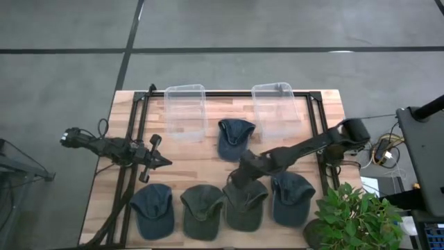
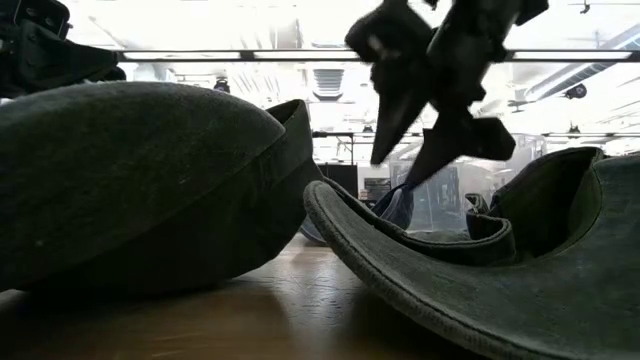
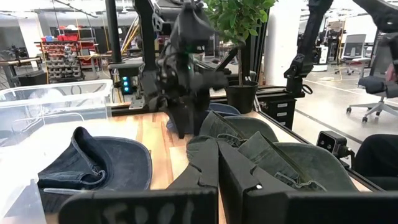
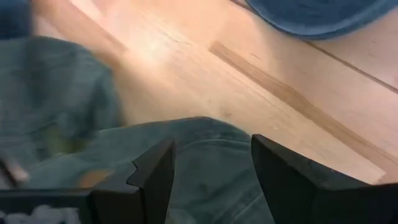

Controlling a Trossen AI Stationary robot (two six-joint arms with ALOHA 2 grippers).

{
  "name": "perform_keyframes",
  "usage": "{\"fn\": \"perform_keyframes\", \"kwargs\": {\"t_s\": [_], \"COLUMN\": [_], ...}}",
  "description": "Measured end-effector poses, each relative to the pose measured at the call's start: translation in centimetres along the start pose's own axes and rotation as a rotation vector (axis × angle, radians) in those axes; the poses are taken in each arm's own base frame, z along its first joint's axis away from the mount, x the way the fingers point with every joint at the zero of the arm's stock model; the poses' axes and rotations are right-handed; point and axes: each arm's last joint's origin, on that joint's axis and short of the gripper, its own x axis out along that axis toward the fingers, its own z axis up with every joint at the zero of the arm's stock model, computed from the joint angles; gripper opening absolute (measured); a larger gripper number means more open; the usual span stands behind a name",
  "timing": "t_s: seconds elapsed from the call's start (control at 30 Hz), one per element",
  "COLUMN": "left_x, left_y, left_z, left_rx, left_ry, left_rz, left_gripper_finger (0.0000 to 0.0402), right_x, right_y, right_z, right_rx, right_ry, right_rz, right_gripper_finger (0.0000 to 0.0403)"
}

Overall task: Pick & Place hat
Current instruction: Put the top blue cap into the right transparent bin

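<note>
Five caps lie on the wooden table. A blue cap (image 1: pixel 236 137) sits toward the far side. Along the near edge lie a blue cap (image 1: pixel 152 210), a green cap (image 1: pixel 201 210), a second green cap (image 1: pixel 246 205) and another blue cap (image 1: pixel 291 198). My right gripper (image 1: pixel 232 182) is open and hovers just above that second green cap (image 2: pixel 450 270), its fingers pointing down at the cloth (image 4: pixel 199 143) with a gap below the tips (image 2: pixel 405 160). My left gripper (image 1: pixel 161 161) waits shut near the table's left side (image 3: pixel 214 149).
Two clear plastic bins (image 1: pixel 185 111) (image 1: pixel 274 107) stand at the far edge. A black frame (image 1: pixel 139 104) runs along the table's sides. A potted plant (image 1: pixel 354 215) crowds the near right corner. Bare wood (image 1: pixel 194 160) lies between the far cap and the near row.
</note>
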Motion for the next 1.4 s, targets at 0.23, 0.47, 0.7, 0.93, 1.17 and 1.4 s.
{"fn": "perform_keyframes", "kwargs": {"t_s": [0.23,0.47,0.7,0.93,1.17,1.4], "left_x": [0.0,0.0,0.0,0.0,0.0,0.0], "left_y": [0.0,0.0,0.0,0.0,0.0,0.0], "left_z": [0.0,0.0,0.0,0.0,0.0,0.0], "left_rx": [0.0,0.0,0.0,0.0,0.0,0.0], "left_ry": [0.0,0.0,0.0,0.0,0.0,0.0], "left_rz": [0.0,0.0,-0.001,0.0,-0.001,0.0], "left_gripper_finger": [0.0,0.0,0.0,0.0,0.0,0.0], "right_x": [1.1,1.3,2.0,2.3,2.6,2.8], "right_y": [0.0,-1.3,-2.8,-2.3,-3.1,-3.7], "right_z": [0.2,0.3,0.1,1.2,1.7,2.3], "right_rx": [-0.004,0.179,0.346,0.345,0.333,0.27], "right_ry": [-0.071,-0.238,-0.282,-0.388,-0.412,-0.44], "right_rz": [-0.154,-0.206,-0.226,-0.131,-0.164,-0.202], "right_gripper_finger": [0.0205,0.0205,0.0205,0.0205,0.0199,0.0152]}}
